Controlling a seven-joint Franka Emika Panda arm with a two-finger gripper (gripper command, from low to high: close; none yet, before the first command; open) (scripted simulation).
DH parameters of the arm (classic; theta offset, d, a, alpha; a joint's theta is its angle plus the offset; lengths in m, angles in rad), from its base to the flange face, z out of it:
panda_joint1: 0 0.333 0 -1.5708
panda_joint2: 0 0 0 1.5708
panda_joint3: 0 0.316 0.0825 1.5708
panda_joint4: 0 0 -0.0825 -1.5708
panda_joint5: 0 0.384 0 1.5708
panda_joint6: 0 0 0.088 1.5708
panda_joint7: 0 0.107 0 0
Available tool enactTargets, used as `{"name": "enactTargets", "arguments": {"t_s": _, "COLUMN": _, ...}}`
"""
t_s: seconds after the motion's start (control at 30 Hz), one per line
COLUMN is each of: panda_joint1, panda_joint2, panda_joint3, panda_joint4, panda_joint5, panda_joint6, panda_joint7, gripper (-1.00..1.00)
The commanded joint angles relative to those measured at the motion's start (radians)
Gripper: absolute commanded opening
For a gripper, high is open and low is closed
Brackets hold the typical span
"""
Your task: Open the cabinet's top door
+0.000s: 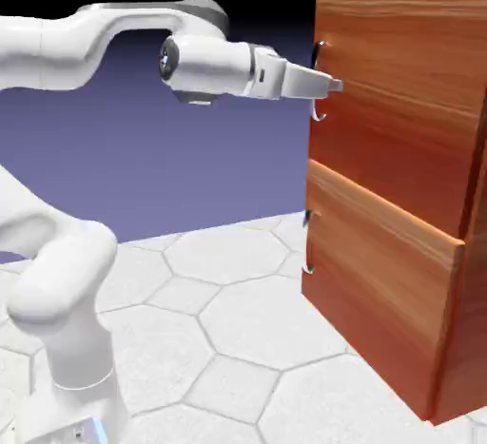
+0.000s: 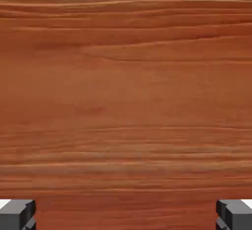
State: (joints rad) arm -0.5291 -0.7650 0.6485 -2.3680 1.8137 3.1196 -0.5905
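Note:
The cabinet [image 1: 409, 242] is a tall reddish-brown wood-grain box at the right of the exterior view. Its top door [image 1: 399, 90] lies flat against the box, with a small curved silver handle [image 1: 318, 52] at its near edge. My gripper [image 1: 328, 84] reaches in level from the left, its tips right at that handle, close to the door's face. In the hand view the door's wood [image 2: 126, 101] fills the picture. The two grey fingertips [image 2: 17, 214] sit far apart in the bottom corners, so my gripper [image 2: 126, 216] is open with nothing between them. The handle does not show there.
Below the top door is the matching lower panel [image 1: 380, 290] with its own silver handle [image 1: 308, 242]. The floor [image 1: 219, 318] has a white hexagon pattern. The arm's base link [image 1: 67, 337] stands at the lower left.

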Motion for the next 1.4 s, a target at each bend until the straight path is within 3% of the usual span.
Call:
{"name": "enactTargets", "arguments": {"t_s": 0.0, "panda_joint1": -0.013, "panda_joint2": -0.005, "panda_joint3": 0.016, "panda_joint4": 0.011, "panda_joint5": 0.044, "panda_joint6": 0.002, "panda_joint7": -0.032, "gripper": 0.00}}
{"name": "enactTargets", "arguments": {"t_s": 0.77, "panda_joint1": -0.311, "panda_joint2": -0.112, "panda_joint3": 0.373, "panda_joint4": 0.254, "panda_joint5": 1.044, "panda_joint6": 0.048, "panda_joint7": -0.766, "gripper": 0.00}}
{"name": "enactTargets", "arguments": {"t_s": 1.0, "panda_joint1": -0.501, "panda_joint2": -0.052, "panda_joint3": 0.498, "panda_joint4": 0.382, "panda_joint5": 1.084, "panda_joint6": 0.019, "panda_joint7": -0.795, "gripper": 0.00}}
{"name": "enactTargets", "arguments": {"t_s": 1.03, "panda_joint1": -0.501, "panda_joint2": -0.052, "panda_joint3": 0.498, "panda_joint4": 0.382, "panda_joint5": 1.084, "panda_joint6": 0.019, "panda_joint7": -0.795, "gripper": -1.00}}
{"name": "enactTargets", "arguments": {"t_s": 1.37, "panda_joint1": -0.175, "panda_joint2": -0.027, "panda_joint3": 0.272, "panda_joint4": 0.178, "panda_joint5": 0.979, "panda_joint6": -0.075, "panda_joint7": -0.815, "gripper": -1.00}}
